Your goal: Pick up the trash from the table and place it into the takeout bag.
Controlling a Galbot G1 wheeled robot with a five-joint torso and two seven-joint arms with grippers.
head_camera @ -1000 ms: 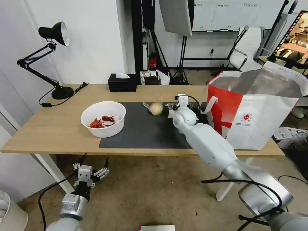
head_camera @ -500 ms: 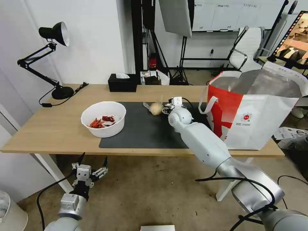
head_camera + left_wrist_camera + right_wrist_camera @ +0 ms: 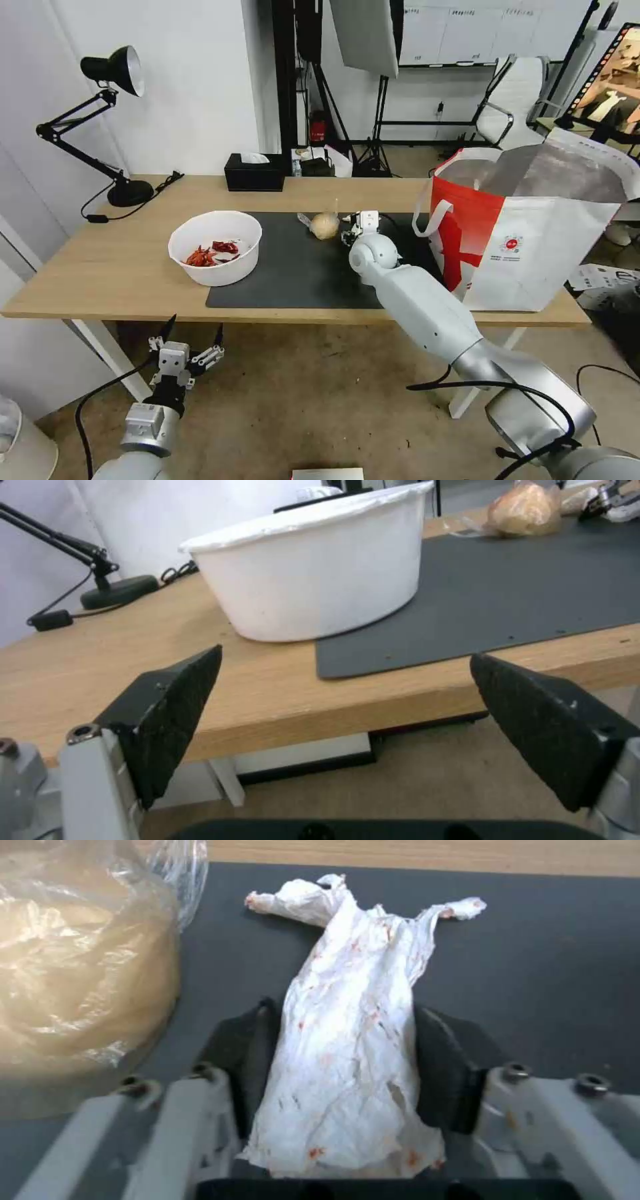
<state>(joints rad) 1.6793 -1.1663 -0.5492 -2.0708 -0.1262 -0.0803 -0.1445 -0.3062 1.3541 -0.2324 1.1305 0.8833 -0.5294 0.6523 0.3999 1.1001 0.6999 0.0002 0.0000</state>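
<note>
From my remote station I saw the right end effector (image 3: 343,1060) low over the dark grey mat (image 3: 300,267) on the counter (image 3: 100,267), its two black fingers (image 3: 243,1050) pressed against the sides of a crumpled white tissue (image 3: 353,1040) with small red stains. The tissue lay on the mat, and its twisted far end reached out beyond the fingertips. Just beside it, on the side of the bowl, sat the beige ball in clear wrap (image 3: 325,225), apart from the fingers. The white bowl of red chillies (image 3: 215,247) stood at the mat's left edge, partly on the wood. The takeout bag (image 3: 533,233) stood open on the right end of the counter, near the right arm. My left end effector (image 3: 190,333) was held out in front of the counter, a little above the height of its top, with its fingers spread wide and nothing between them.
</note>
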